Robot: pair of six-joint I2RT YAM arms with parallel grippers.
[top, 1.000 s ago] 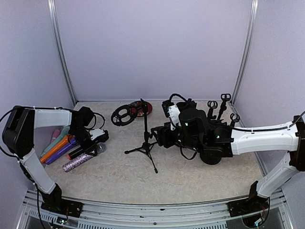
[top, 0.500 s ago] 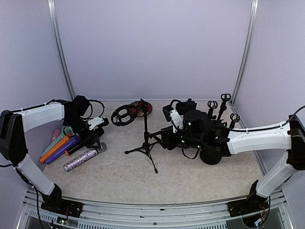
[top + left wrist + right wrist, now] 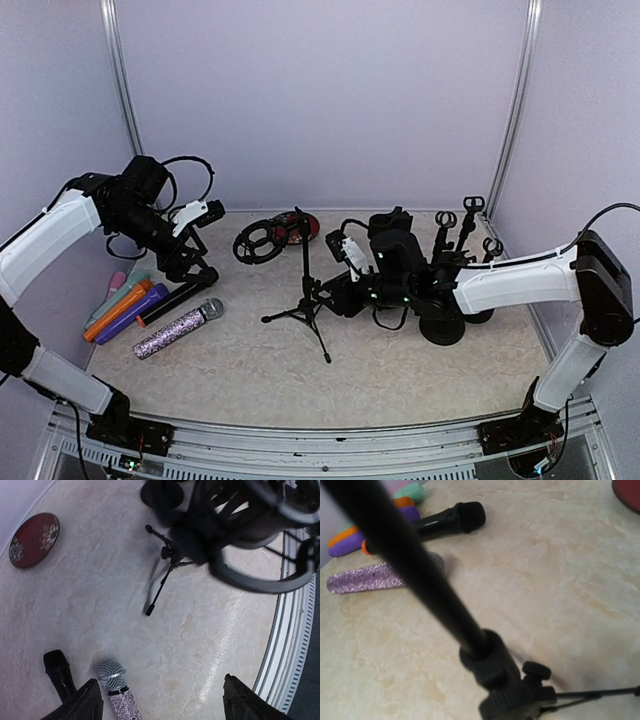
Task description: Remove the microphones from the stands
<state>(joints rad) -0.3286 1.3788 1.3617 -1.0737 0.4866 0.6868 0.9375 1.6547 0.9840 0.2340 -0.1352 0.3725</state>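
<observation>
The black tripod stand (image 3: 305,285) is upright mid-table and holds no microphone. A glittery silver microphone (image 3: 178,328) and a black microphone (image 3: 181,298) lie flat on the table to its left. My left gripper (image 3: 197,272) hangs open above them. In the left wrist view its fingertips (image 3: 82,704) are wide apart, with the glittery microphone's head (image 3: 112,674) near the left one and nothing held. My right gripper (image 3: 333,290) is at the stand's lower pole. The right wrist view shows the pole and hub (image 3: 492,662) very close, and its fingers are hidden.
Purple, orange and teal microphones (image 3: 125,305) lie by the left wall. A red patterned disc (image 3: 302,228) sits behind the stand, which has a black hoop (image 3: 258,242) fixed to its top. More black stands (image 3: 462,228) and a round black base (image 3: 442,326) are at the right.
My left gripper has opened and lifted up and away from the microphones on the table. My right arm has shifted slightly left, closer to the stand's pole.
</observation>
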